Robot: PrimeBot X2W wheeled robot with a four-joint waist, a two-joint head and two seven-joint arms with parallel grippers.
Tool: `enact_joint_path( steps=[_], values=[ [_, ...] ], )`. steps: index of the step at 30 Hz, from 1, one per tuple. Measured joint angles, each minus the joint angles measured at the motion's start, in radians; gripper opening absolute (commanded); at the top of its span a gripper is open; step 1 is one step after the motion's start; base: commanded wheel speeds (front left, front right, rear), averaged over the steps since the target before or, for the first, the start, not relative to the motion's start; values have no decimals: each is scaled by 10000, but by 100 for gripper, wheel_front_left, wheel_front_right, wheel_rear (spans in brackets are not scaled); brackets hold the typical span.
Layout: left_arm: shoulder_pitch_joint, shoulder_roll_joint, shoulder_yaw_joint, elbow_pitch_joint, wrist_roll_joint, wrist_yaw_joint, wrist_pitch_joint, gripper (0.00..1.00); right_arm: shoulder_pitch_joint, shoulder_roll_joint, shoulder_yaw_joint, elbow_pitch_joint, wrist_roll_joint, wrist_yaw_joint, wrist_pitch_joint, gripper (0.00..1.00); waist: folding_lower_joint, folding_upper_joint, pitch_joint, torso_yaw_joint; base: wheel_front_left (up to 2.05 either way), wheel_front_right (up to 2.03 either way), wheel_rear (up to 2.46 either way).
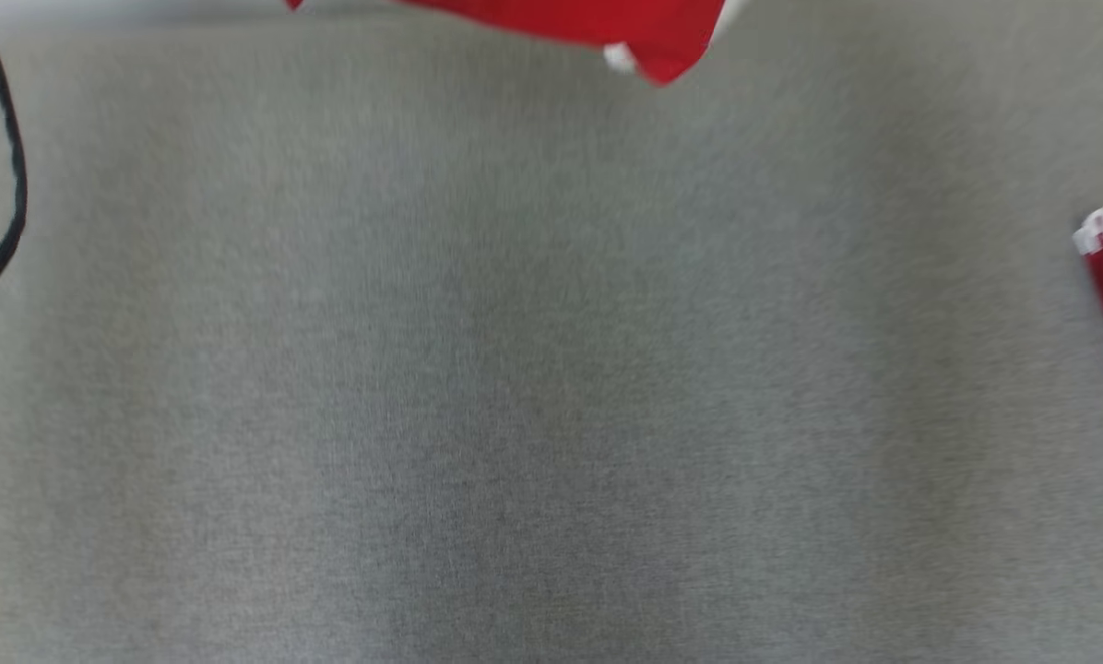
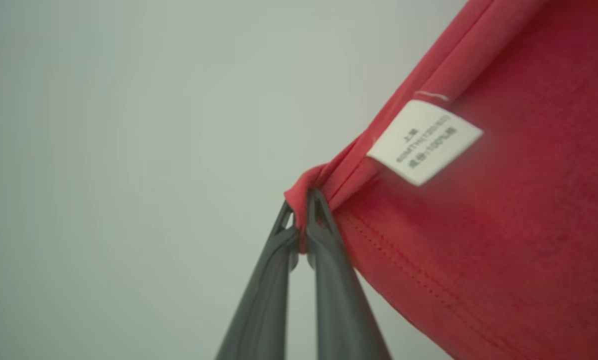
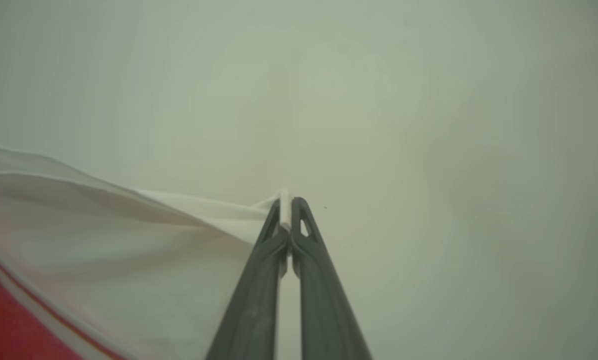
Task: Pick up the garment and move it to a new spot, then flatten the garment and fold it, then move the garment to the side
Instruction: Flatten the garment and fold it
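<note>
Left hand clamps a red hem corner of the garment, right hand its white edge, holding it seemingly raised over the far side of the grey bench; flattening, folding and moving aside remain.

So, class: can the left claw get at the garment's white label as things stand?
Probably not yet: the left claw is shut on the hem of the garment beside the label, so it must release first; nothing else blocks it.

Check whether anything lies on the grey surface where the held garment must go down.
Nothing visible does. A black cable lies at the far left edge of the grey surface, away from its middle. The left gripper and right gripper both pinch the garment.
</note>
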Motion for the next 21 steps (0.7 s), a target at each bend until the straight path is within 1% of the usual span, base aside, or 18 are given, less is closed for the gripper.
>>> enact_joint_path(
  steps=[2,5,9,11,15,16,17,21],
  values=[
    [-330,-107,-119,219,111,77,-46,0,-156,-61,-142,-90,-251,0,0,0,0,0,381,61,0,0,0],
    [-742,-155,-127,464,109,203,-105,0,-121,-96,-313,-222,-309,4,-2,0,-2,0,931,155,0,0,0],
    [-451,-257,-134,813,-69,353,-144,0,677,-98,-577,-433,6,8,0,0,0,0,1592,260,0,0,0],
    [58,-374,-140,769,-201,430,-144,0,1375,-90,-656,-665,176,8,0,0,0,1,1862,310,0,0,0],
    [1222,-575,128,150,-825,706,-144,0,2651,-102,-748,-1323,999,8,0,0,-2,0,2185,411,0,0,0],
    [1590,-589,121,12,-855,706,-144,0,3119,-81,-725,-1576,1185,8,2,0,-2,0,2190,426,0,0,0],
    [2062,-665,257,-196,-1083,811,-142,0,3681,-42,-608,-1839,1360,8,2,0,-2,0,2167,432,0,0,0],
    [4096,-1041,539,-1012,-1611,1024,-140,0,5733,393,-727,-2629,1952,6,6,0,-4,0,1897,455,0,0,0]
  ],
)
